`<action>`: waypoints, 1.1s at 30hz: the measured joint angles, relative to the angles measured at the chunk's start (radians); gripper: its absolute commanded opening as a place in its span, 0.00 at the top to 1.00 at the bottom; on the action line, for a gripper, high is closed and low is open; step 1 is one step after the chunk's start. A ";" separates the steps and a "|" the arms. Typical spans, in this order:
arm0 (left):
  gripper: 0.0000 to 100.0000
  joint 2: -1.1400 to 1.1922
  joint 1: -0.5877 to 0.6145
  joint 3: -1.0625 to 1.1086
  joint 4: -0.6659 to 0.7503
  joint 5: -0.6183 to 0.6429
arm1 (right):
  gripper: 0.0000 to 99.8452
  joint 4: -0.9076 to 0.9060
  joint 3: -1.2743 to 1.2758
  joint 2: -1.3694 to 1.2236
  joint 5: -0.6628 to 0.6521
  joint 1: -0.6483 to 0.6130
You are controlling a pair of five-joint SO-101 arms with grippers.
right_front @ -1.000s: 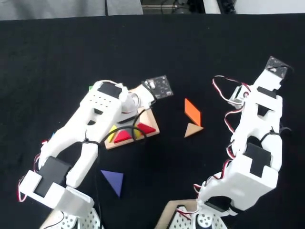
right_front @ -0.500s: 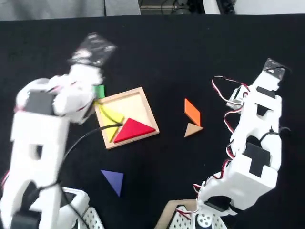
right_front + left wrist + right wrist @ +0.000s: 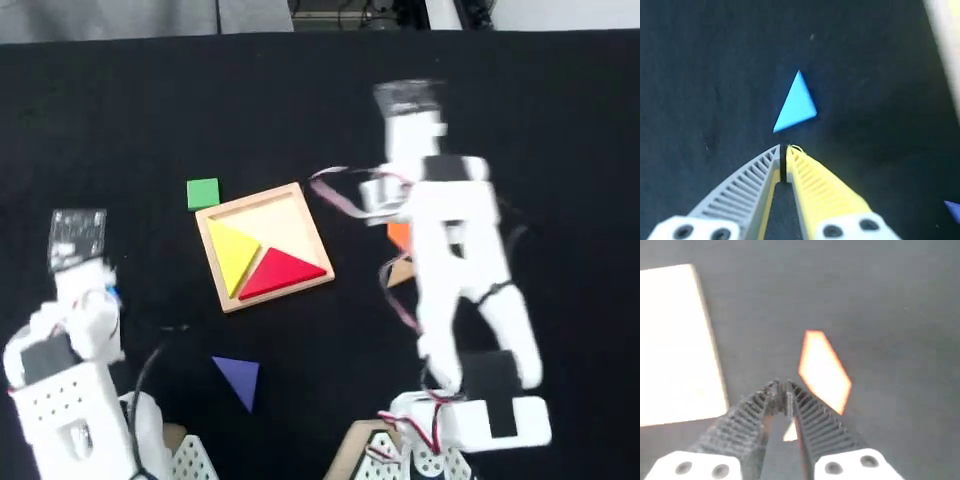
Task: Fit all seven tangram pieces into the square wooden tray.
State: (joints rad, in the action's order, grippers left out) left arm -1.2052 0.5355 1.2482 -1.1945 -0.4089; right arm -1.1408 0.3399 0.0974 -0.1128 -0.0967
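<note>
From my desk, the square wooden tray (image 3: 309, 228) sits on the black counter (image 3: 300, 110) with two of the seven pieces home: the yellow triangle (image 3: 232, 255) and the red triangle (image 3: 283, 272) lie flat against its walls, short sides meeting, I judge so that the other half stays free for the small pieces. The green square (image 3: 203, 193) lies just beside the tray's far corner, apart from it, and the violet-blue triangle (image 3: 240, 378) lies well off the tray's near side. The right arm (image 3: 450, 250) stands over the counter beside the tray, on the side away from the green square. The right jaws are pressed together with nothing between them, their tips just short of the orange parallelogram (image 3: 824, 371), which I read as lining up on the next piece. The left arm (image 3: 70, 340) is folded back, well away from the tray on the opposite side. The left jaws are likewise closed and empty, pointing at the light blue triangle (image 3: 796, 104), presumably parked clear of the tray. From above, the right arm covers most of the orange parallelogram and part of the tan triangle (image 3: 400, 270). I cannot place the light blue triangle from above with any confidence. The pale strip at the edge of the left wrist view may be the tray's rim, but I cannot tell.
</note>
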 measured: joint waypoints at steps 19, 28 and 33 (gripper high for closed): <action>0.97 -0.574 0.038 0.393 0.029 0.081 | 0.82 -0.014 -0.267 -0.381 -0.017 -0.338; 0.97 -0.612 -0.002 0.394 -0.025 0.060 | 0.87 -0.014 -0.413 -0.582 0.008 -0.284; 0.97 -0.612 -0.008 0.394 -0.025 0.052 | 0.92 -0.014 -0.431 -0.621 0.008 -0.264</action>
State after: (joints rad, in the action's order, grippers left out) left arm -1.8174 0.5278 1.6425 -1.2190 -0.3567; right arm -1.1546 -0.0913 -0.5240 -0.1051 -0.3606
